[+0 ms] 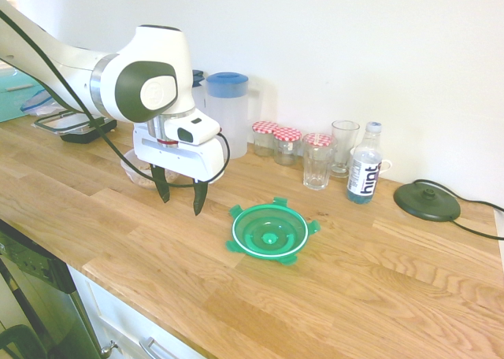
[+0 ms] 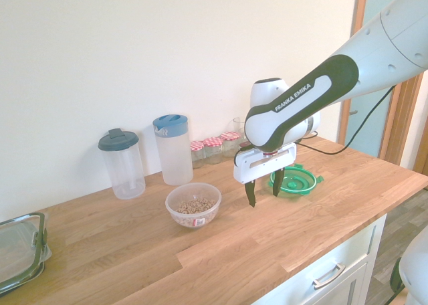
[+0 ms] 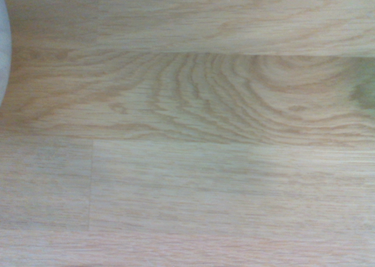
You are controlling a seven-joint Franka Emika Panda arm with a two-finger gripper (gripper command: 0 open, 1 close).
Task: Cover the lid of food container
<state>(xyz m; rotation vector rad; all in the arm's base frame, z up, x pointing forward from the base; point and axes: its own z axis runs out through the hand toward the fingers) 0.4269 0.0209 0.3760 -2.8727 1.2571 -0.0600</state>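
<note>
Pincer (image 2: 262,191) open between lid (image 1: 270,231) and food container (image 2: 193,204), wrist view perhaps only wood

A wooden worktop (image 1: 378,280) is carrying 2 clear pitchers (image 2: 172,149) (image 2: 122,162), red-checked jars (image 1: 287,145), 2 drinking glasses (image 1: 317,160) and a "hint" bottle (image 1: 365,173); a black round base (image 1: 426,200) is sitting near them.

Both exterior views bright, daylit; white wall (image 1: 378,52) near overexposed, colours washed out. Soft shadows on wooden countertop (image 1: 354,280). Mild wide-angle bending at frame edges. Wrist view soft, slightly blurred wood grain.
</note>
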